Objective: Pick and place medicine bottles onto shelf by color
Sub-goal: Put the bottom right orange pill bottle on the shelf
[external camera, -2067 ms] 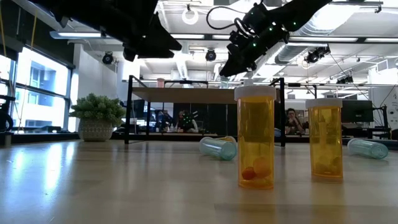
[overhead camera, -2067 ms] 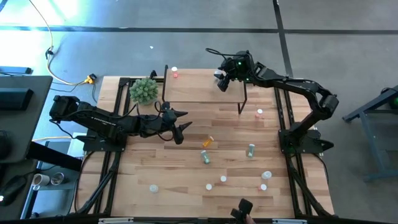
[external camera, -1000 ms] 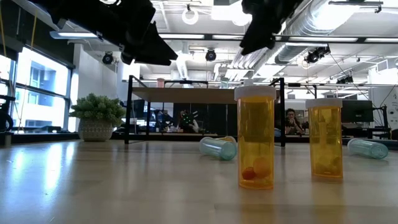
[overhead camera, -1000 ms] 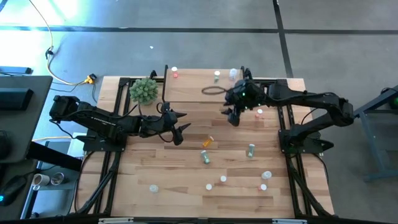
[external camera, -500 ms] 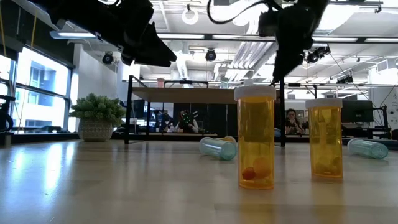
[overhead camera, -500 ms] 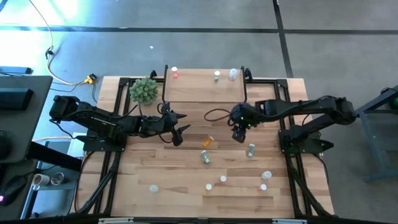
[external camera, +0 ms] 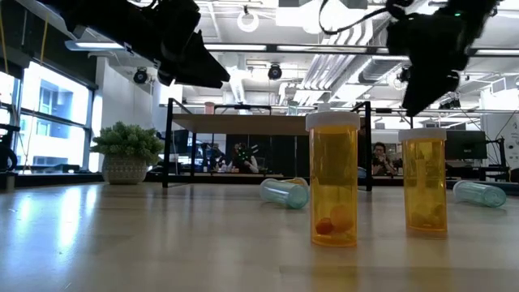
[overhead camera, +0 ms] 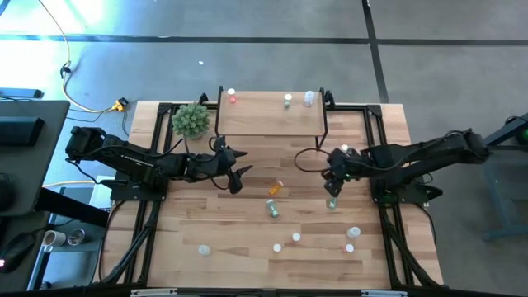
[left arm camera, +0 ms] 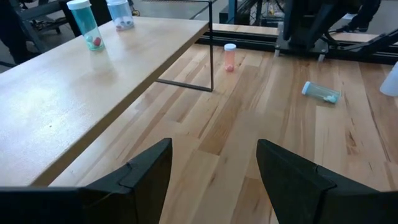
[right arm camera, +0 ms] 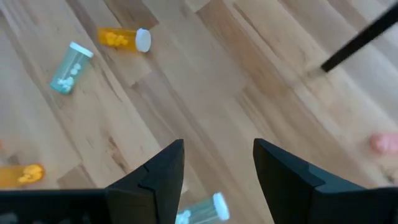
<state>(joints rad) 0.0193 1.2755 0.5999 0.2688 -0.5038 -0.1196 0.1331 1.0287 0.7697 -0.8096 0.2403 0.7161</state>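
The right tool (overhead camera: 332,189) hovers with fingers spread and empty, just above a green bottle (overhead camera: 332,200) lying on the surface (overhead camera: 247,231); it has swung down here from the shelf (overhead camera: 268,115), where three bottles stand, apparently one red, one green, one clear. The left tool (overhead camera: 239,171) waits open mid-surface, unmoved.

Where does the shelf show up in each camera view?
High view: shelf at far middle, right of the plant.
Low view: centre background, right of the plant.
Left wrist view: its wood top looms close.
Right wrist view: only one black leg.
Shared landmark: the black legs.
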